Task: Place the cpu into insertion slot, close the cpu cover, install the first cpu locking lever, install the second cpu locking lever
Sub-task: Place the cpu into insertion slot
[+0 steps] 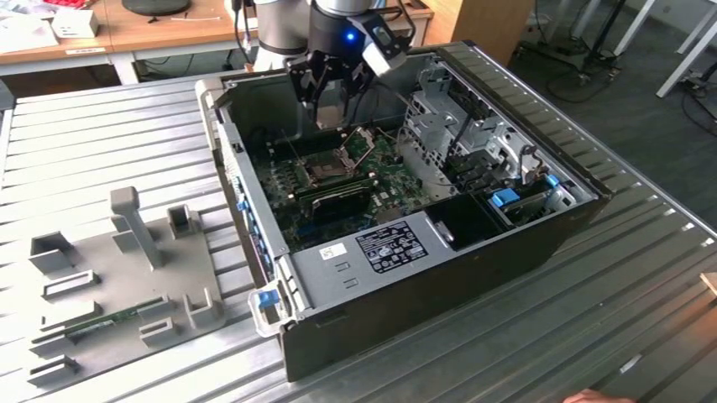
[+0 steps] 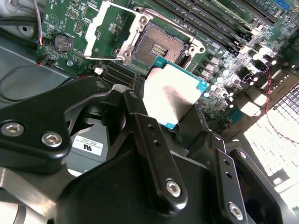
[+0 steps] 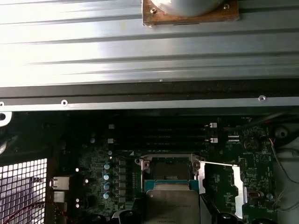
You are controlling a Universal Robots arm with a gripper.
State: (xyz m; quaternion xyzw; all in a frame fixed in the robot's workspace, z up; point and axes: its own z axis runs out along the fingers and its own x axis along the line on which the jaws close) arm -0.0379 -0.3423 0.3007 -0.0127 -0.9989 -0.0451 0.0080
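The hand (image 2: 166,108) grips the cpu (image 2: 174,91) by two opposite edges and holds it flat over the board (image 2: 70,18). The empty slot (image 2: 161,44) lies just beyond the chip's front edge, not touching it. The cover (image 2: 110,30) is swung open beside the slot.

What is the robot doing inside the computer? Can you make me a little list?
insertion slot: dark square socket, silver rim, empty
cpu cover: thin silver metal frame, swung open
cpu: small flat square chip, silvery face, close to the slot, not in it
gripper: black, shut on the cpu
green circuit board: inside the open black computer case
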